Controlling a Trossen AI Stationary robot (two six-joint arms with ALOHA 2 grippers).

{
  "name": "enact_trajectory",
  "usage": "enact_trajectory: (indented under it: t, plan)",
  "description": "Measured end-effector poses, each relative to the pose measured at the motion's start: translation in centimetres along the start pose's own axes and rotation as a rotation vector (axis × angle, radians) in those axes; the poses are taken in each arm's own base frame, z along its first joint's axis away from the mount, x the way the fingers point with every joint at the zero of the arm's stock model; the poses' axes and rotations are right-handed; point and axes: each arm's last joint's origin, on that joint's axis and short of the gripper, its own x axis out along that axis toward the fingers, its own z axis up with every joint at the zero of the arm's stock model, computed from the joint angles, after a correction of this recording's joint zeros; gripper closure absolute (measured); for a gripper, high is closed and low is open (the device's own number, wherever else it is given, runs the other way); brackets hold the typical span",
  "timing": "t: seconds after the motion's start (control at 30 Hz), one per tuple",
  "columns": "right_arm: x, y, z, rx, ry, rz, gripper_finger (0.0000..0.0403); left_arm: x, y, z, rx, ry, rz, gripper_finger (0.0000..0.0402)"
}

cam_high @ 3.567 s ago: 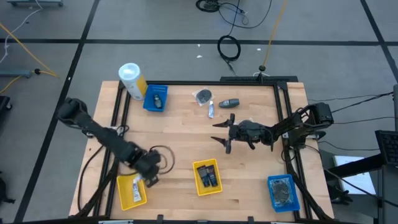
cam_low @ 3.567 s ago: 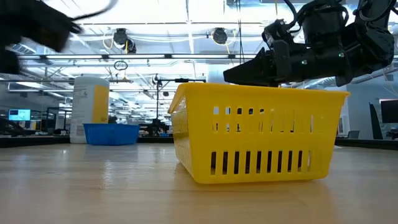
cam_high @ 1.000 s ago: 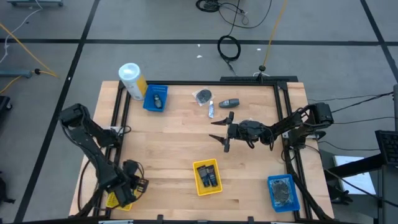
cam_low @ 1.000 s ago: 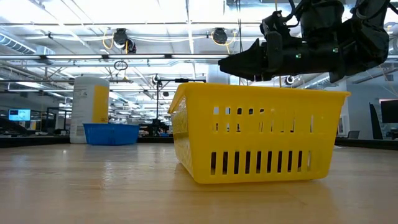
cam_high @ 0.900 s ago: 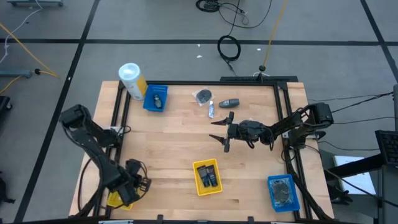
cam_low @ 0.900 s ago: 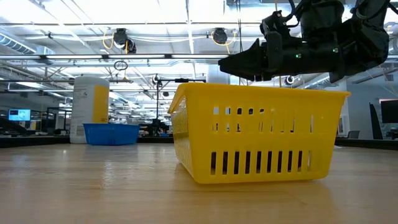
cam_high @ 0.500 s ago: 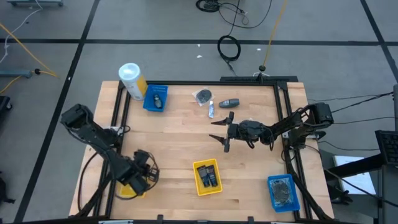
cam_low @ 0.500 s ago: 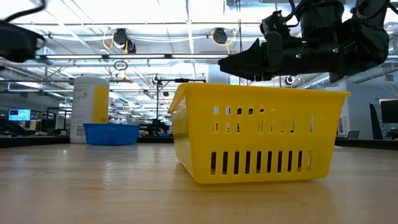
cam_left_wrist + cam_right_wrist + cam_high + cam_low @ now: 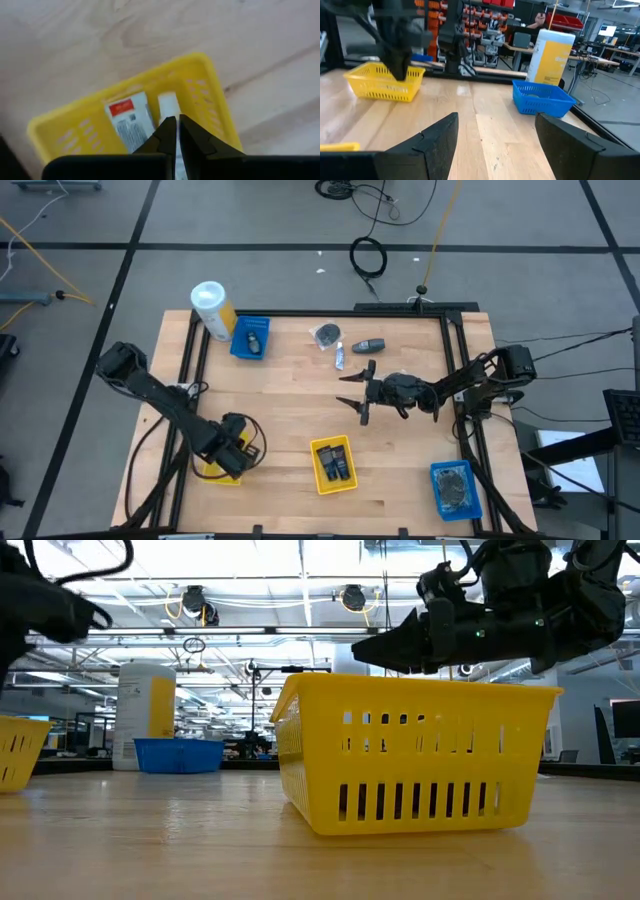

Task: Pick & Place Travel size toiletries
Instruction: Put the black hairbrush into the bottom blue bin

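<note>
1. The left gripper (image 9: 235, 450) hovers over the yellow tray (image 9: 222, 467) near the front-left edge. Its fingers are almost together and grip nothing; a white tube (image 9: 169, 104) and a carton (image 9: 131, 123) lie in the tray beneath.
2. The right gripper (image 9: 361, 393) has not shifted — spread wide, empty, above mid-table.
3. Still loose near the back edge: a wrapped packet (image 9: 325, 334), a thin tube (image 9: 340, 357) and a dark bottle (image 9: 371, 344) — likely the right arm's next picks.
</note>
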Motion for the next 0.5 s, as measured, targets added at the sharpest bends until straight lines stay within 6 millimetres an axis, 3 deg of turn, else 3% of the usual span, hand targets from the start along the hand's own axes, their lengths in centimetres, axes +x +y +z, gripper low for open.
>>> enact_trajectory:
  t: [0.1,0.3,0.4,0.5]
  plan:
    - [0.0,0.0,-0.2,-0.045,0.026,-0.005,0.0147,-1.2,-0.1,0.2,0.014,-0.104,-0.084,0.0383]
    - [-1.1,-1.0,0.7,-0.143,0.183,-0.196,0.0147,-1.7,-1.7,0.8,0.152,-0.599,-0.295,0.0382]
    - [-2.2,-1.8,0.8,-0.138,0.317,-0.232,0.0147,-0.7,-3.0,2.6,0.211,-0.695,-0.299,0.0382]
    - [-3.1,-2.5,0.7,-0.089,0.401,-0.216,0.0147,0.0,-3.9,5.9,0.240,-0.760,-0.288,0.0382]
